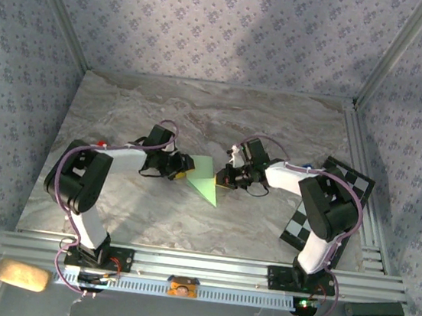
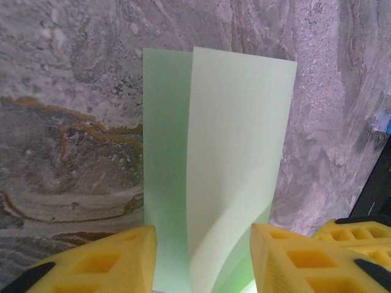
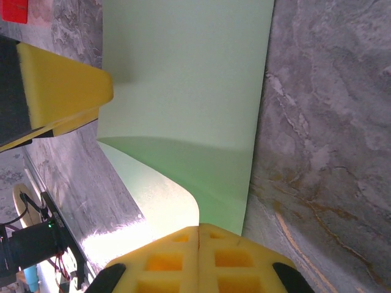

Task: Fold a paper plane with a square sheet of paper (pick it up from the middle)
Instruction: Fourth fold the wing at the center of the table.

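Observation:
The light green sheet of paper (image 1: pixel 205 179) lies mid-table, folded to a triangle whose tip points at the near edge. My left gripper (image 1: pixel 183 168) reaches it from the left. In the left wrist view its yellow fingers (image 2: pixel 91 262) stand apart on either side of the sheet of paper (image 2: pixel 238 140), where one flap lifts and curls over a flat layer. My right gripper (image 1: pixel 225 177) comes in from the right. Its jaws (image 3: pixel 198 235) are pressed together, pinching a curled edge of the sheet of paper (image 3: pixel 183 73). The left finger (image 3: pixel 61 91) rests by the paper's left side.
A black-and-white checkered board (image 1: pixel 329 203) lies under the right arm at the table's right edge. A tiny red piece (image 1: pixel 103 145) sits behind the left arm. Patterned walls close the back and sides. The metal rail (image 1: pixel 205 269) runs along the near edge.

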